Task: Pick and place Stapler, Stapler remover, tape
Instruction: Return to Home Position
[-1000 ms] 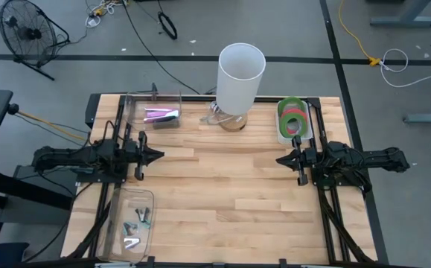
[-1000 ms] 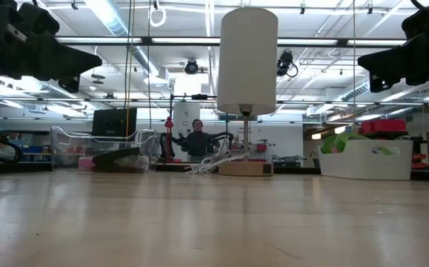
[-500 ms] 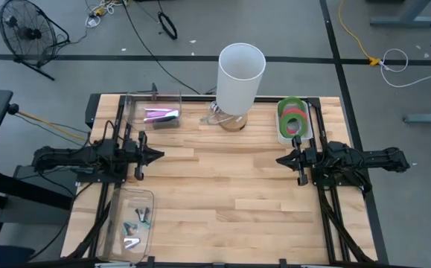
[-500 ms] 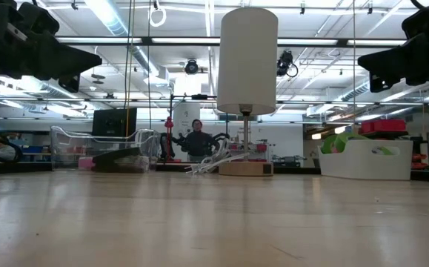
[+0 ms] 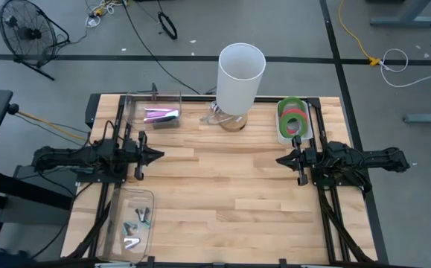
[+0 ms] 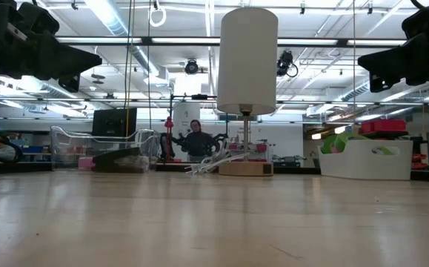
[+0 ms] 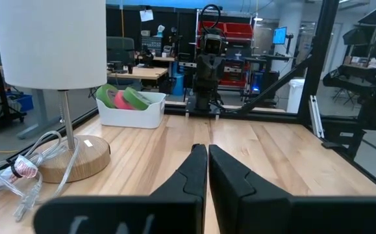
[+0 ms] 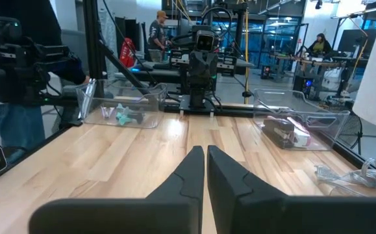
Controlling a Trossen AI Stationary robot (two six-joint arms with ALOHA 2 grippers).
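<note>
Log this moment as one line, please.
left gripper: shut, left side | right gripper: shut, right side | tape: in tray | removers: front bin

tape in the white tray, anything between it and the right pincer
Nothing visible: only bare table lies between the shut right pincer and the tape in its white tray. The lamp stands aside; the left pincer waits opposite.

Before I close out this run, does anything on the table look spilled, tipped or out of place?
Nothing stands out. The tape sits in the white tray, the stapler in the far clear bin, the staple removers in the near clear bin, and the lamp stands upright. The left tool and right tool hover shut.
</note>
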